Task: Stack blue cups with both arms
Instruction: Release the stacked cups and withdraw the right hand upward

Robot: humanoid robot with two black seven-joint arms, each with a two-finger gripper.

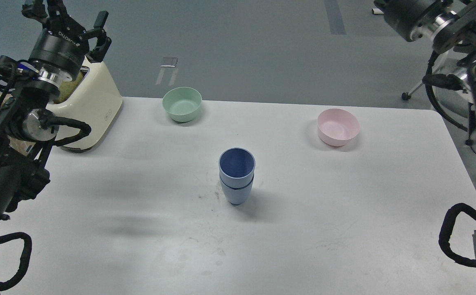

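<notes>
The two blue cups stand nested upright in the middle of the white table (pixel 139 229). The upper cup (pixel 237 163) sits inside the lower cup (pixel 236 195), and nothing touches them. My left gripper (pixel 68 17) is raised high at the far left above the toaster, its fingers spread open and empty. My right arm (pixel 416 16) is lifted to the top right corner, far from the cups. Its gripper is cut off by the frame's edge.
A pale green bowl (pixel 181 104) stands at the table's back, left of centre. A pale pink bowl (pixel 338 127) stands at the back right. A cream toaster (pixel 90 110) with bread in it stands at the back left. A chair stands beyond the right corner.
</notes>
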